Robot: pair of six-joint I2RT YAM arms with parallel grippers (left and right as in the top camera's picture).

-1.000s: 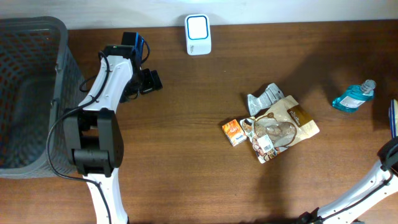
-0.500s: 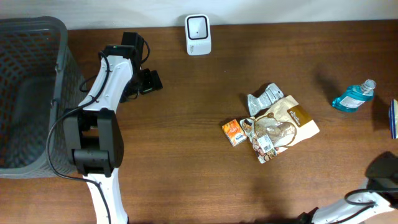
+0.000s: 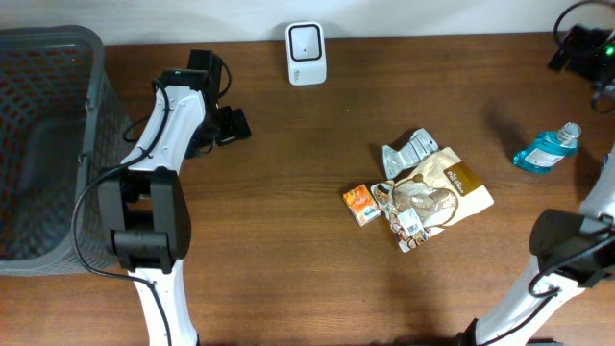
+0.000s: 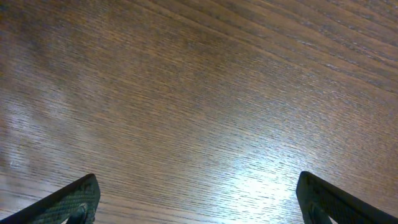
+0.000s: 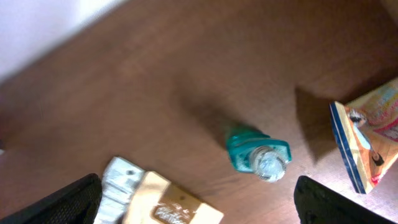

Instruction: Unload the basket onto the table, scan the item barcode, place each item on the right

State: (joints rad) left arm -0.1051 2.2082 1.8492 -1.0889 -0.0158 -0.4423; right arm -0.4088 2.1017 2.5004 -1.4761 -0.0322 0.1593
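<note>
1. Dark wood table [image 3: 288, 279], w/ a pale wall strip along its 12 o'clock edge.
2. L gripper [image 3: 233, 125]: jaws spread wide, nothing held. The wrist cam shows only bare wood betw. the fingertips [image 4: 68, 202]. It sits at approx. 10 o'clock on the table.
3. R gripper [image 3: 579, 45]: jaws also wide apart and empty, up in the 1–2 o'clock corner and touching no item.
4. Blue bottle [image 3: 546, 149]: nearest item to the R gripper, at approx. 7 o'clock from it. The R wrist cam looks down on its cap.
5. Item cluster, 4 o'clock of table centre: brown snack pouch [image 3: 440, 195], orange box [image 3: 360, 204] touching its 9 o'clock side, silver sachet [image 3: 407, 151] against its 11 o'clock corner.
6. White scanner [image 3: 306, 53]: at the 12 o'clock edge, well apart from cluster and bottle.
7. Yellow packet w/ blue edge [image 5: 370, 140]: at 3 o'clock of the bottle in the R wrist cam, near but apart.
8. Grey mesh basket [image 3: 91, 58]: at the 9 o'clock edge, beside the L arm.
</note>
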